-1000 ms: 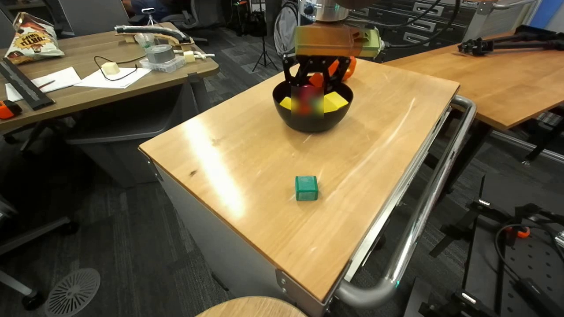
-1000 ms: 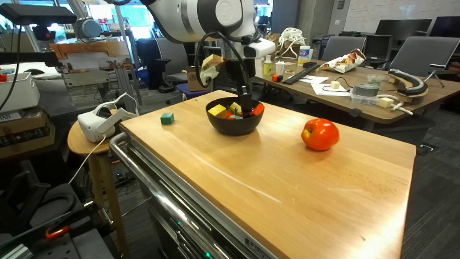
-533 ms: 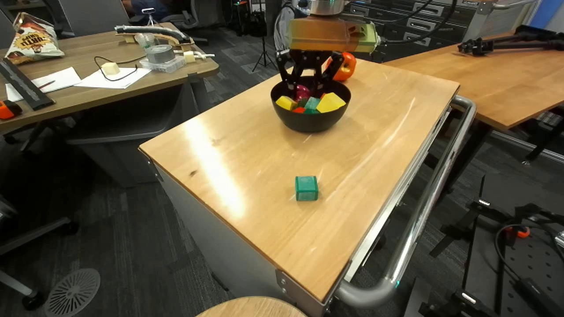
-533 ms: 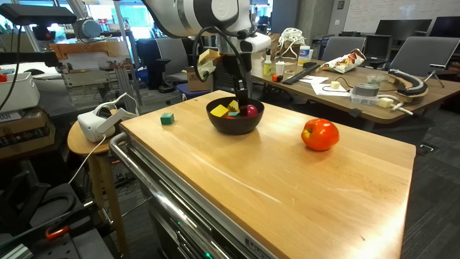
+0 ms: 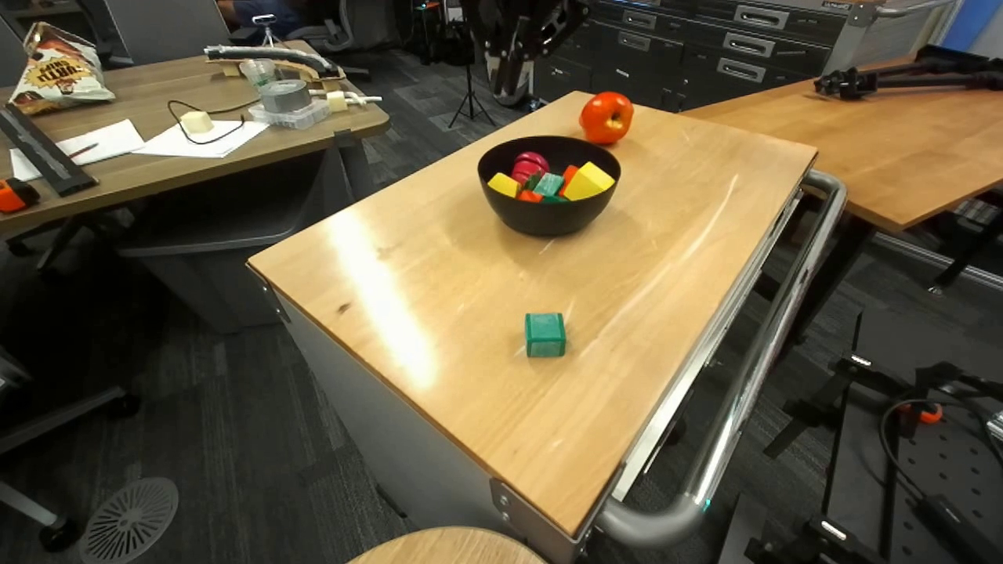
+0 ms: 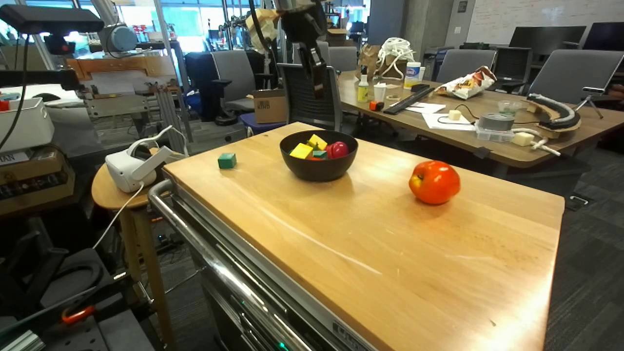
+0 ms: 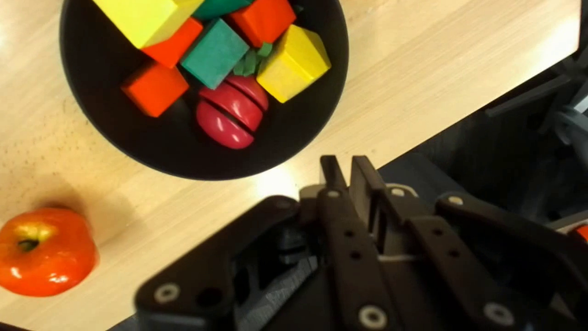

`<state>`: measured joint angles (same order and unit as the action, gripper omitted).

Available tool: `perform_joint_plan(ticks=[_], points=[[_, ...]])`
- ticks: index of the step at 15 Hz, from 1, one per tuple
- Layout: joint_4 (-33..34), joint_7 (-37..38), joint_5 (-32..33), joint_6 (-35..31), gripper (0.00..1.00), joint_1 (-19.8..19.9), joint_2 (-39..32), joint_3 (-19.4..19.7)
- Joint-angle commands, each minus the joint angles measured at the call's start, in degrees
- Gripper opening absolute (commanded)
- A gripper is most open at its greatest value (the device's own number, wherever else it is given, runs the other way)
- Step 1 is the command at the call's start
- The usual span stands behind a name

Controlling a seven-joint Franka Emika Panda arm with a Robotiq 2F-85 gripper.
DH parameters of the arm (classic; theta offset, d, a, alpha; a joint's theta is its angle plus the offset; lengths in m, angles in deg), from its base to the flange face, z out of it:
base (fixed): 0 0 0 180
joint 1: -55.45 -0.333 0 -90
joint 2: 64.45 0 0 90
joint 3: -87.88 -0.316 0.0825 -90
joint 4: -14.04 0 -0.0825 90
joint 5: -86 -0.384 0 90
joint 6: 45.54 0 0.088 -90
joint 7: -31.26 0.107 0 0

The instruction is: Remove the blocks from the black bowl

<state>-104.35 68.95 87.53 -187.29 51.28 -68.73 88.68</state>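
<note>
Yellow block (image 7: 294, 64), nearest in the black bowl (image 7: 170, 151): in the wrist view you are seeing it beyond and left of your high-hanging gripper (image 7: 344, 169), jaws standing barely apart, holding nothing. Its edges are slanting across your closing line; no clear long axis is showing.

I see the wide, round, smooth-sided black bowl (image 6: 319, 170) standing upright on the pale wooden tabletop (image 6: 365, 234). Inside, jumbled at mixed tilts, lie a large yellow block (image 7: 142, 20) — cut off by the top of my wrist view — a second, angular yellow block (image 7: 294, 64) near the wall, a boxy green block (image 7: 213, 55) in between, another green block (image 7: 220, 7) partly visible, and three orange-red blocks (image 7: 156, 89). A green cube (image 5: 544, 335) with darker edges rests flat on the tabletop, well apart from the bowl.
</note>
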Motion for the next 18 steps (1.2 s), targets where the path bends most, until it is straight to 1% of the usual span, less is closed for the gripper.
perform_joint_plan(ticks=[1, 3, 4, 5, 8, 9, 10, 11, 12, 14, 15, 18], points=[[-1.0, -1.7, -0.3, 1.4, 0.4, 0.6, 0.7, -0.5], [-1.0, -2.6, -2.5, 3.6, 0.53, 1.0, -0.7, -0.5], [-1.2, -2.4, -2.9, 4.1, 0.62, 1.1, -1.3, -0.4], [-1.3, -2.4, -3.4, 4.7, 0.69, 1.2, -1.9, -0.3], [-1.4, -1.7, -4.1, 5.2, 0.93, 1.7, -3.8, 0.2], [-1.4, -1.8, -4.4, 5.2, 0.88, 1.9, -4.4, 0.4], [-1.2, -2.1, -4.7, 4.7, 0.86, 2.1, -5.3, 0.6], [-0.8, -2.0, -4.9, 5.0, 0.71, 2.2, -6.2, 0.7], [-0.7, -1.9, -4.9, 5.1, 0.62, 2.4, -6.8, 0.9], [-0.4, -2.5, -5.6, 4.9, 0.47, 2.6, -7.9, 1.0], [-0.3, -2.6, -6.1, 4.5, 0.37, 2.7, -8.4, 1.0], [0.3, -3.0, -7.5, 4.5, 0.15, 2.6, -9.3, 0.8]])
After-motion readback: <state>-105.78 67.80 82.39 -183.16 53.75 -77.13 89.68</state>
